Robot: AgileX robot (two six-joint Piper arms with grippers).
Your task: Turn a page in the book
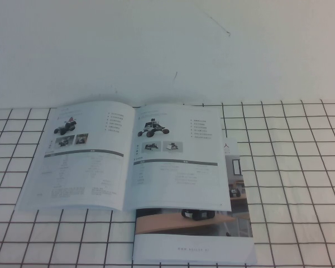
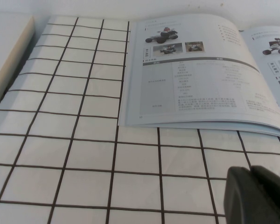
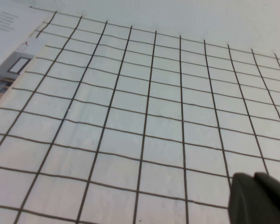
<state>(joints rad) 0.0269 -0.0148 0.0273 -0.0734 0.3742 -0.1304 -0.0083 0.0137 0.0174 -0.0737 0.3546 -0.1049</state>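
Inspection runs from the robot's left across to its right.

Left gripper (image 2: 256,193): absent from the high view; in the left wrist view only a dark finger mass shows low in the picture, hovering above the gridded tablecloth (image 1: 290,184) and short of the book's near-left corner. No gap is visible between the fingers, but whether they are together or apart I cannot tell.

The book (image 1: 128,156): lying open and flat, left of the table's middle in the high view. Its left-hand leaf carries a small vehicle photo and a grey-barred table.

The page (image 1: 181,162): the right-hand leaf of the spread, bearing a black buggy robot, two small photos and a grey bar. It lies flat, no edge lifted. Its free edge faces 3 o'clock, and its corner at about 5 o'clock overlaps a second booklet (image 1: 195,234) with a wooden-desk cover, which extends toward 6 o'clock.

Right gripper (image 3: 259,198): likewise absent from the high view; its fingers are together and hold nothing, above bare cloth at 3 o'clock of both publications, well apart from them.

Assessment: the task stands at its opening step; no contact is made. The next move calls, in my judgement, for an approach to the page's free edge, separating that one glossy sheet, then carrying it toward 9 o'clock over the spine. Risk: catching several sheets or dragging the book.
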